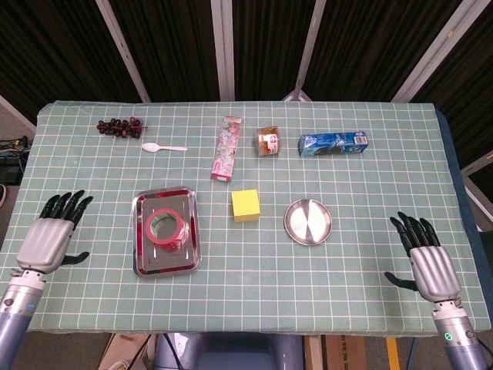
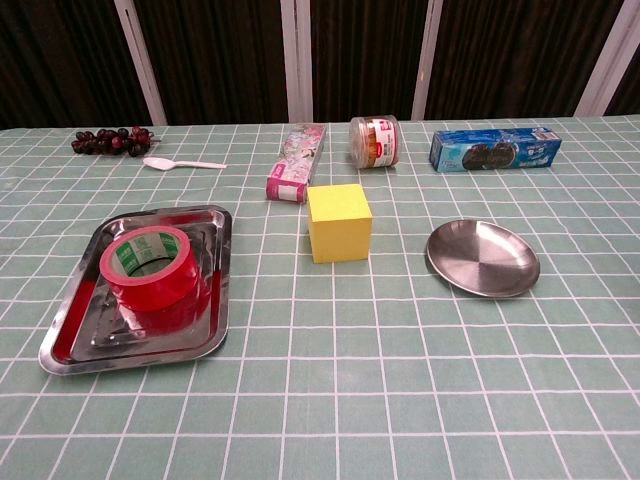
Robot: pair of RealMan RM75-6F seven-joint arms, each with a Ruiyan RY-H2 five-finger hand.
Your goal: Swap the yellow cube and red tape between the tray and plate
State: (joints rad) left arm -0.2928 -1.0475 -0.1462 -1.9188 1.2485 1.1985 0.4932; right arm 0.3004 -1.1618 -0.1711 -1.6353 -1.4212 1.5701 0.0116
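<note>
The yellow cube (image 1: 246, 205) (image 2: 339, 222) stands on the green checked cloth between the metal tray (image 1: 141, 260) (image 2: 70, 342) and the round metal plate (image 1: 309, 222) (image 2: 483, 259). The red tape roll (image 1: 166, 227) (image 2: 150, 267) lies inside the tray. The plate holds nothing. My left hand (image 1: 52, 239) hovers at the table's left edge, fingers spread and holding nothing. My right hand (image 1: 427, 264) hovers near the front right edge, also spread and holding nothing. Neither hand shows in the chest view.
Along the back lie grapes (image 1: 119, 126) (image 2: 110, 139), a white spoon (image 1: 162, 147) (image 2: 184, 163), a pink box (image 1: 226, 148) (image 2: 296, 162), a jar (image 1: 268, 141) (image 2: 374, 141) and a blue cookie packet (image 1: 333, 143) (image 2: 494, 149).
</note>
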